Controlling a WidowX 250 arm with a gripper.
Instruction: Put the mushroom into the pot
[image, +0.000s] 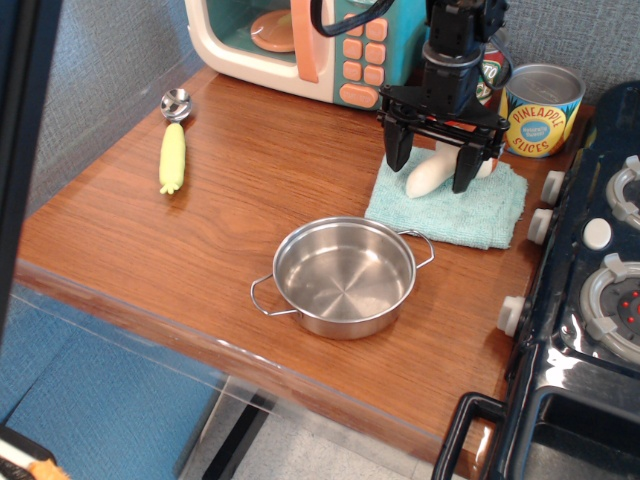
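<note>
The white mushroom (432, 172) lies on a light teal cloth (455, 206) at the back right of the wooden table. My black gripper (431, 170) is open and hangs over the mushroom, one finger on each side of it. I cannot tell if the fingers touch it. The shiny steel pot (343, 277) with two wire loop handles stands empty in front of the cloth, near the table's front edge.
A toy microwave (310, 45) stands at the back. Two labelled tin cans (540, 110) stand behind the cloth. A yellow-green corn-handled scoop (173, 150) lies at the left. A dark toy stove (590, 300) borders the right side.
</note>
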